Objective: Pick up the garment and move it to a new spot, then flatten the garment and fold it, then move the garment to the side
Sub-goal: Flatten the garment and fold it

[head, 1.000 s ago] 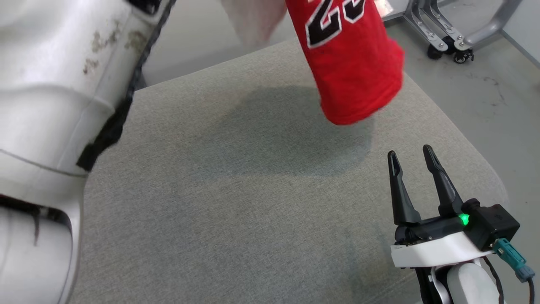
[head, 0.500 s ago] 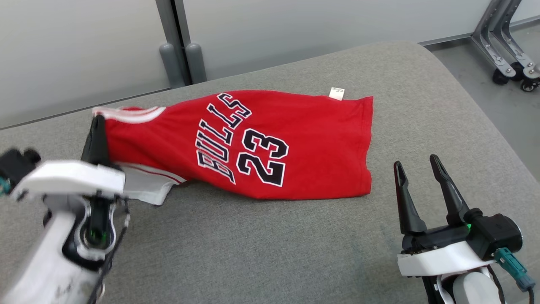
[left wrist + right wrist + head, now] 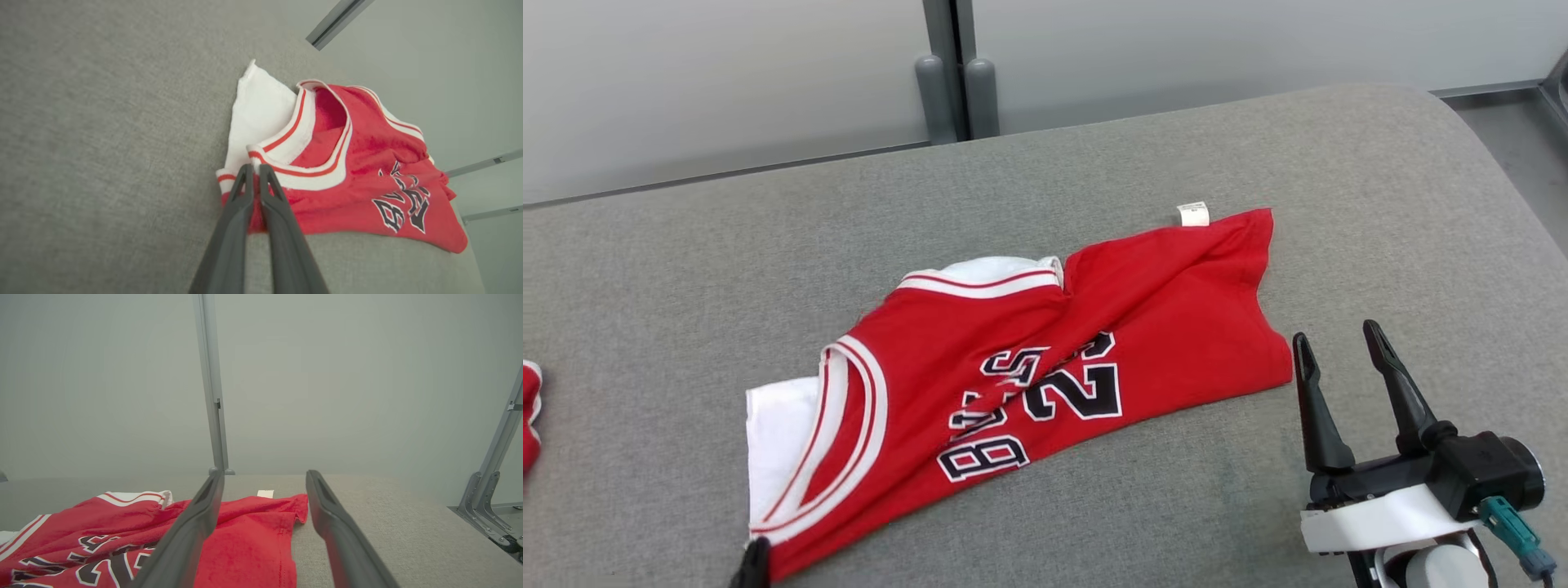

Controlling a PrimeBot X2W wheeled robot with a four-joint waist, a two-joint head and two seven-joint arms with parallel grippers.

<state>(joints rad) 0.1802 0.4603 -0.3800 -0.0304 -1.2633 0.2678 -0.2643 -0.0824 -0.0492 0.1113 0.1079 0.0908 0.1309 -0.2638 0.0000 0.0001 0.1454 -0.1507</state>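
My left hand (image 3: 253, 169) is clamped on the striped trim of the red basketball jersey (image 3: 1045, 359), which lies rumpled on the grey cushion (image 3: 1258, 131) just left of my wide-open, empty right hand (image 3: 1335, 333); flattening, folding and setting aside remain, I judge.

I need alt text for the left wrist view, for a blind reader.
The left gripper, shut, pinches the striped edge of a crumpled red jersey lying on a grey padded surface. White fabric sticks out beside it.
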